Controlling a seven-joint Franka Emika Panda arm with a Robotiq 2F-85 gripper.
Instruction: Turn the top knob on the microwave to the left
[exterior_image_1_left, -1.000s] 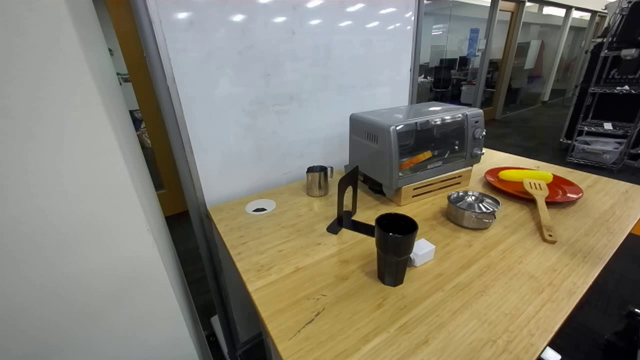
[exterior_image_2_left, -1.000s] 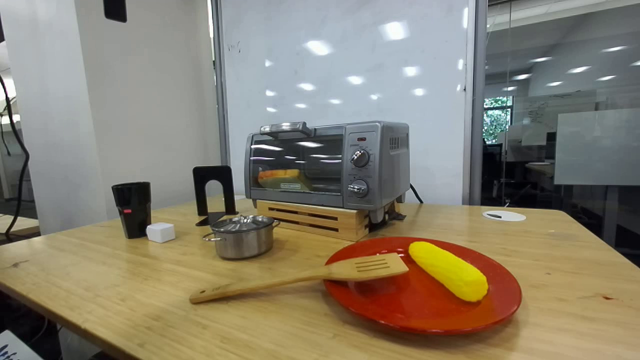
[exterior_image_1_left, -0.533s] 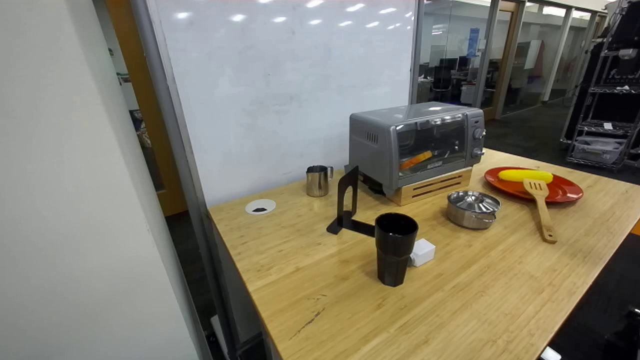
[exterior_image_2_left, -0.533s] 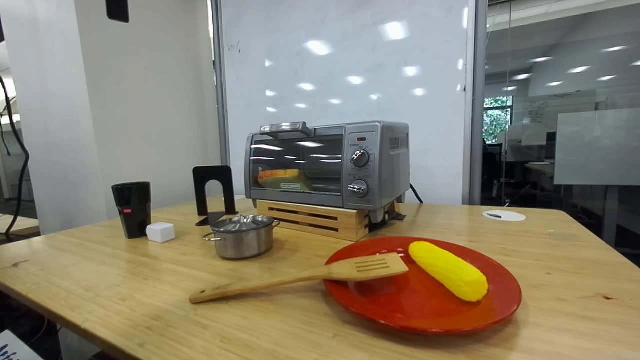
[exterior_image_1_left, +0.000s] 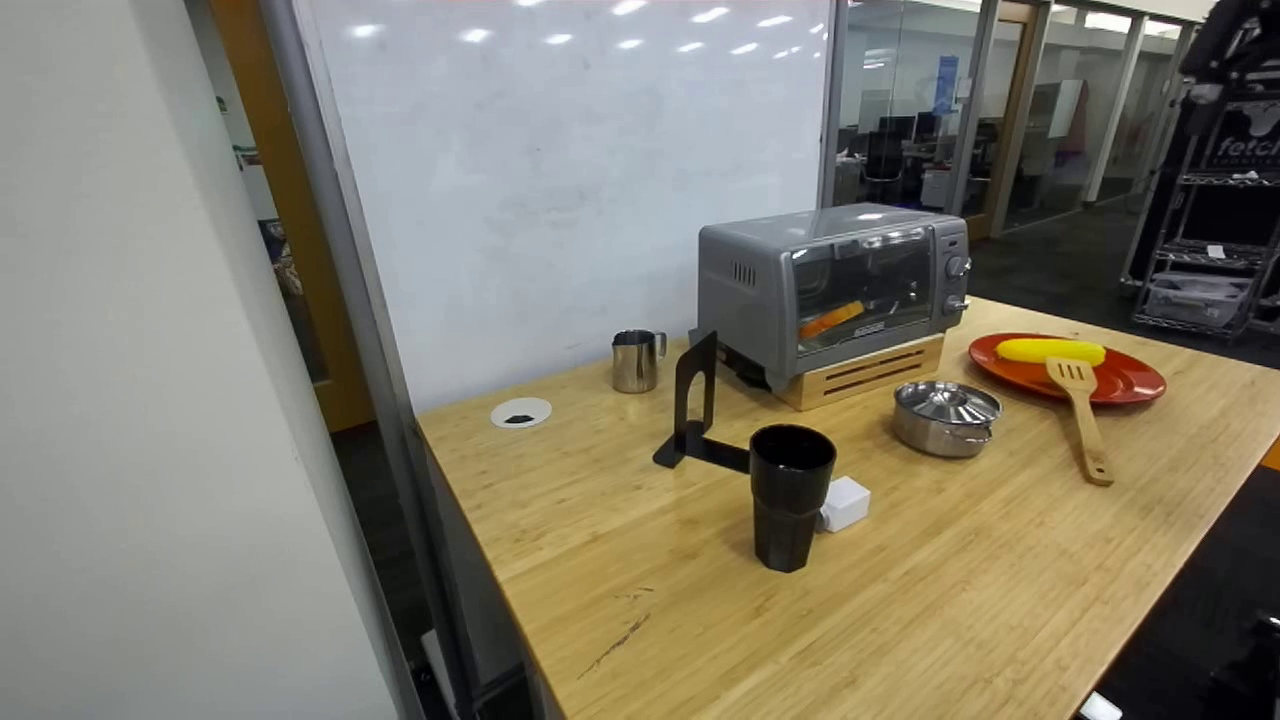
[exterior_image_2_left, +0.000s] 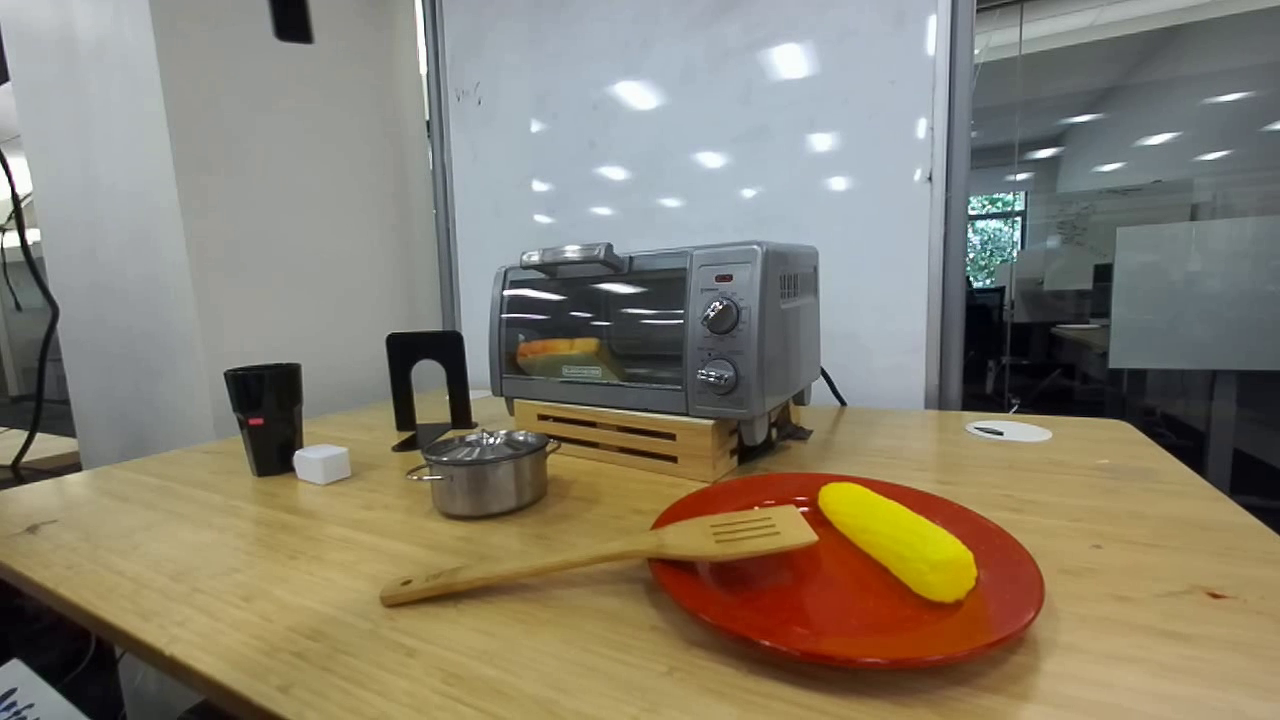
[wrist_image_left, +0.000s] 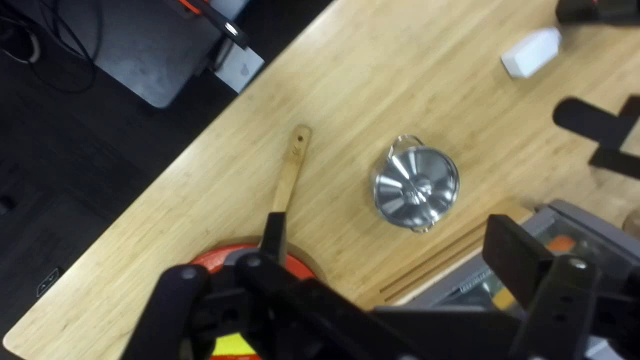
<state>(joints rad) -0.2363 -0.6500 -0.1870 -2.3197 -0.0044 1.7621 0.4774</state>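
Hovering empty, jaws spread wide, the gripper (wrist_image_left: 390, 232) is well apart from the toaster oven (exterior_image_2_left: 655, 330) below it. Nothing's on the top knob (exterior_image_2_left: 720, 316), so I'd guess reaching and turning left both remain.

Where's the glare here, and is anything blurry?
In both exterior views, light spots reflect off the glossy white board; in an exterior view, pale streaks cross the glass window of the boxy silver-grey metal toaster oven; in the wrist view, the round steel lidded pot gleams and the small white block looks blurry.
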